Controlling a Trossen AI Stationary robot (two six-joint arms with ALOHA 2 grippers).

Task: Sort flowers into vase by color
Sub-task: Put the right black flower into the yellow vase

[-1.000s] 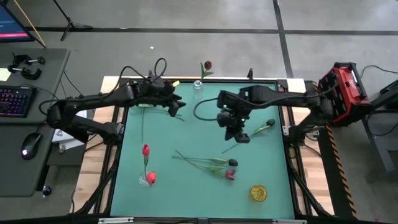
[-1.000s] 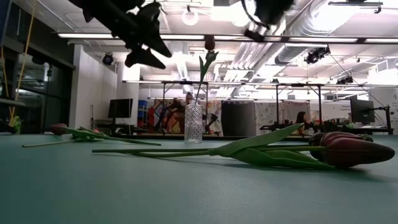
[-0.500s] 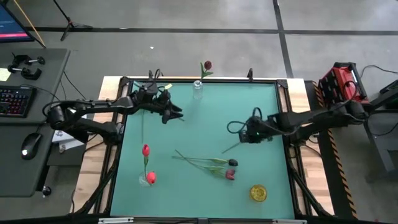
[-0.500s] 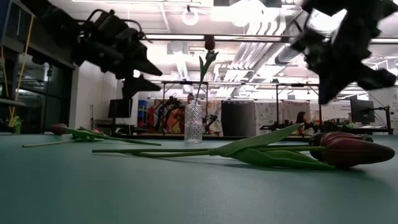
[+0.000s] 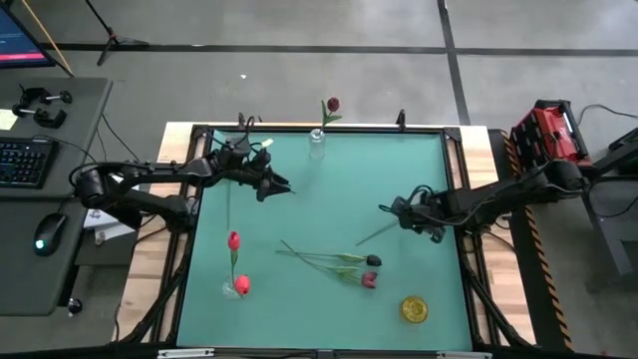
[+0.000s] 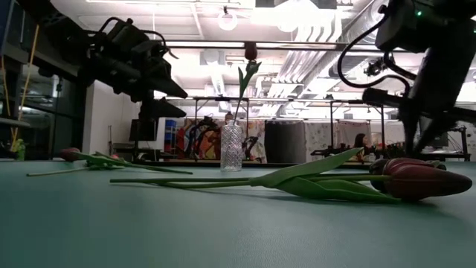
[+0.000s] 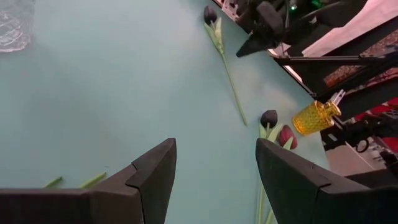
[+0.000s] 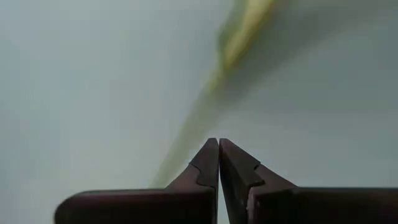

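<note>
A near-black flower lies near the table's right side; its stem shows, and my right arm covers its head there. The left wrist view shows its head. My right gripper is shut, low over that stem. A dark flower and a maroon one lie at the middle. Red-pink heads lie near left. A dark red flower stands in the clear vase. My left gripper hangs open above the far left. My right gripper has its shut fingertips right at the near-black flower's stem, slanting down from the table's right. The stem lies flat on the table. Whether the tips touch it, I cannot tell.
A yellow vase stands near the near right corner. The teal table top lies bare between the two arms. The clear vase with its flower stands at the far edge's middle.
My right arm has swung from high over the table's middle toward the right and come down low at the near-black flower's stem. My left gripper has sunk a little and drawn slightly toward the near edge, staying open. No flower has moved.
</note>
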